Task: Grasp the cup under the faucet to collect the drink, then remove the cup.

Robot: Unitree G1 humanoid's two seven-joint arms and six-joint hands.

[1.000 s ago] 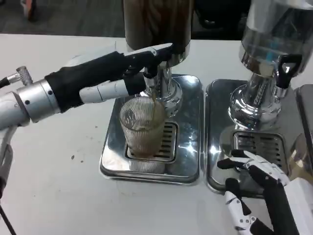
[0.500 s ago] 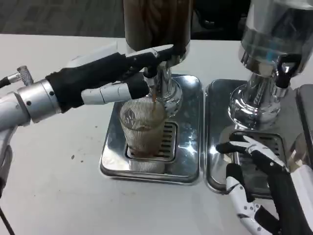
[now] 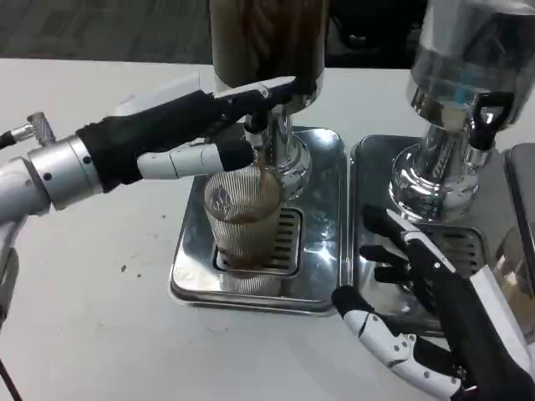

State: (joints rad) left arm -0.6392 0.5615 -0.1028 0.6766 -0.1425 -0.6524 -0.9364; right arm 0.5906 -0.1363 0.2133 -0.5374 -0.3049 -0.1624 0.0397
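Left hand [image 3: 219, 125] presses the faucet [image 3: 266, 109], filling the cup [image 3: 244, 215]; right hand [image 3: 418, 292], fingers spread wide, moves toward the cup, empty.

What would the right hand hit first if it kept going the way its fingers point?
Probably the cup: the right hand has open fingers pointing up-left across the right drip tray. The trays' raised edges may catch it first; depth is unclear.

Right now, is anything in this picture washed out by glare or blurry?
In the head view, the metal drip tray and the right dispenser's chrome base throw bright reflections; the ribbed cup stays readable, and the right hand looks slightly soft-edged.
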